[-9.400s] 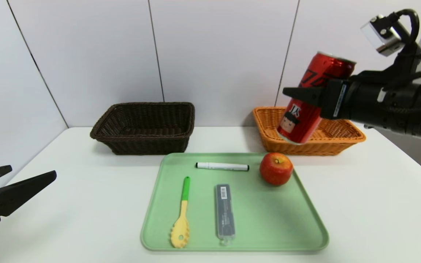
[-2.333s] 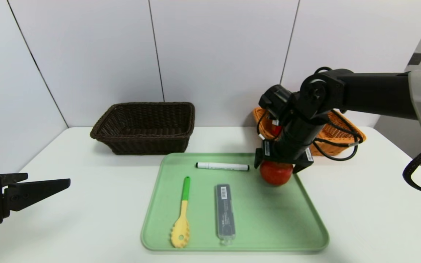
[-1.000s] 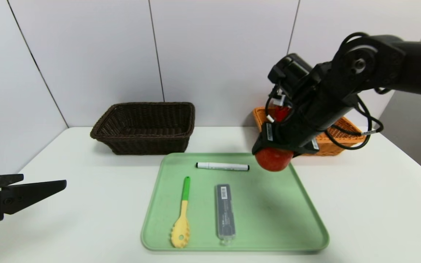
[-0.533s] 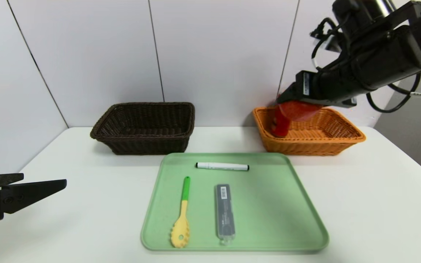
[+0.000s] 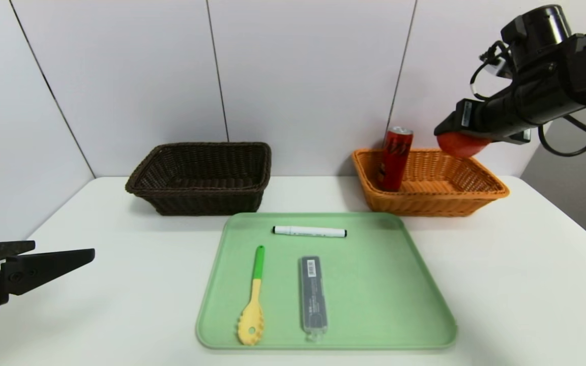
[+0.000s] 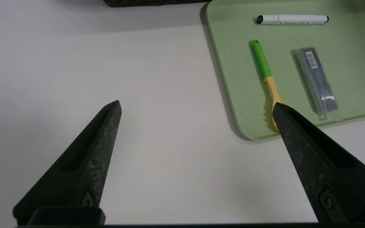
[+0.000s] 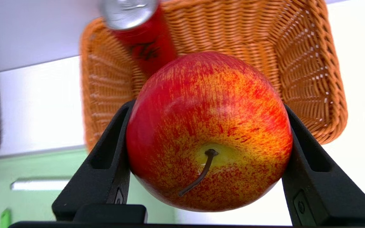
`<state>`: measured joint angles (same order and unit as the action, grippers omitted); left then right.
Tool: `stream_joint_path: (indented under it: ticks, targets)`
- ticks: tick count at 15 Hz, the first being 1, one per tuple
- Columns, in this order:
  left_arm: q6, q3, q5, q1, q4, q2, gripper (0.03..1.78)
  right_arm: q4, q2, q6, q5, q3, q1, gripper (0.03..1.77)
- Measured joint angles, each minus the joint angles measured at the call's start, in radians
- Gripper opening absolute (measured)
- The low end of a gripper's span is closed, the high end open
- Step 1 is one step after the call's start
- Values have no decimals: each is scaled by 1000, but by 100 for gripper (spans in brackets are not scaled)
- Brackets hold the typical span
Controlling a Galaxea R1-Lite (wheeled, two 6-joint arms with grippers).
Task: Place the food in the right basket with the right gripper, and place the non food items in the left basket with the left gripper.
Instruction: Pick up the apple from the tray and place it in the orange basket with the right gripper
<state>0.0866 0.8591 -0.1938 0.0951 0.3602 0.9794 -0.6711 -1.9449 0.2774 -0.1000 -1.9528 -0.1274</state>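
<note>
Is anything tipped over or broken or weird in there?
Nothing looks broken or spilled. The only slightly odd thing is the tall red metal can in the orange wicker basket: it leans a bit instead of standing straight.

Apple [image 5: 461, 145]: its upper part is hidden by the right gripper [image 5: 463, 136] in the head view.
Can [image 7: 147, 38]: in the right wrist view its lower part is behind the apple — the lid is cut by the edge.
Spoon [image 6: 276, 90]: its head is partly covered by the left gripper's finger [image 6: 315, 158].
Case [image 5: 314, 295]: the small print — too small for reading.
</note>
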Motion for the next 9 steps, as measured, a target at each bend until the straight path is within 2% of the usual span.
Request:
stream_joint_path:
  ticks: [4, 9]
  targets:
    - [0, -2, -1, 0, -3, 7, 169, 74, -96, 16, 6, 0, 52, 126]
    - [0, -6, -2, 0, -3, 16, 169, 170, -210, 30, 25, 0, 70, 126]
